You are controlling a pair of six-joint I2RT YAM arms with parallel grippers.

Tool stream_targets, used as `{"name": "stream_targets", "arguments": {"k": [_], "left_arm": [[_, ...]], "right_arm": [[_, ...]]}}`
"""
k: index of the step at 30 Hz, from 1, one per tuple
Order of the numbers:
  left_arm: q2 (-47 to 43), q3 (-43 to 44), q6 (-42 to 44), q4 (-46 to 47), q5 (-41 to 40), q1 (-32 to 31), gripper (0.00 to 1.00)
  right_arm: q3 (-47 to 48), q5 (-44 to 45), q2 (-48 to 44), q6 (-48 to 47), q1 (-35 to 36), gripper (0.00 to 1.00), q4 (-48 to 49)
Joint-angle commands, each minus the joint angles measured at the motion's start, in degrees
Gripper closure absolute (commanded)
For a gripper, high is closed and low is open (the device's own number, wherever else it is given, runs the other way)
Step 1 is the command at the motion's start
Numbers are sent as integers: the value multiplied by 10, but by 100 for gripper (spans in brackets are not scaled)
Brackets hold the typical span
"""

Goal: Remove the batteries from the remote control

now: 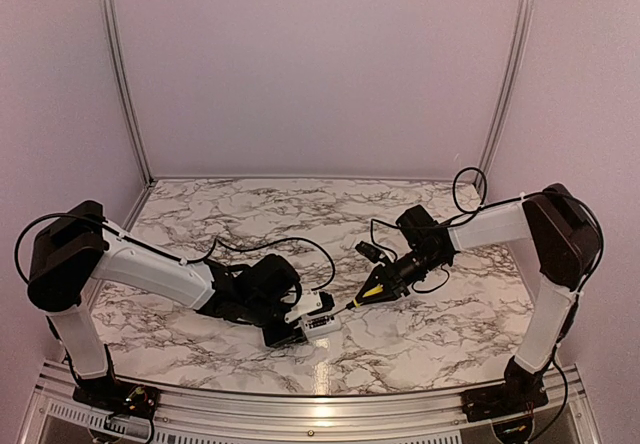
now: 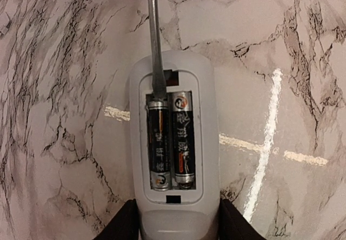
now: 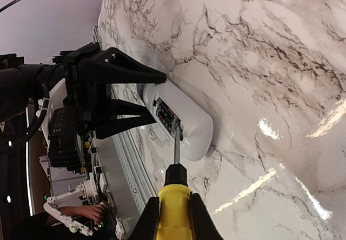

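Labels first: the batteries (image 2: 183, 142) have pale characters running lengthwise down their dark wrappers, but the print is too small and blurred for me to read a brand or a word.

The remote control (image 2: 207, 110) is a white bar with rounded ends. Its back faces the left wrist camera, and the compartment is uncovered. Two cells lie in it side by side, silvery caps at both ends, filling the recess.

In the top view the remote sits toward 6 o'clock on the marble table (image 1: 250, 214), between the two arms. I can't tell whether it rests on the marble or hangs just above it.

My left gripper (image 2: 175, 230) is clamped on the remote's 6 o'clock end, with a black finger pressed to each long side. My right gripper (image 3: 173, 218) is closed tight around the yellow handle of a screwdriver (image 2: 155, 45). The shaft comes in from 12 o'clock, and its tip is inside the compartment against the 12 o'clock end of the 9 o'clock-side cell.
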Motion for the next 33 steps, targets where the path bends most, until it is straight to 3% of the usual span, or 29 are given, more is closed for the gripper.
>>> {"name": "stream_targets", "arguments": {"k": [1,33], "left_arm": [[26,39,5,84,1,-3,100],[48,62,21,59,-5,-6,100]], "right_arm": [[21,-141,-21,8,50,100,37],[43,-173,-60,49,44,100,68]]}}
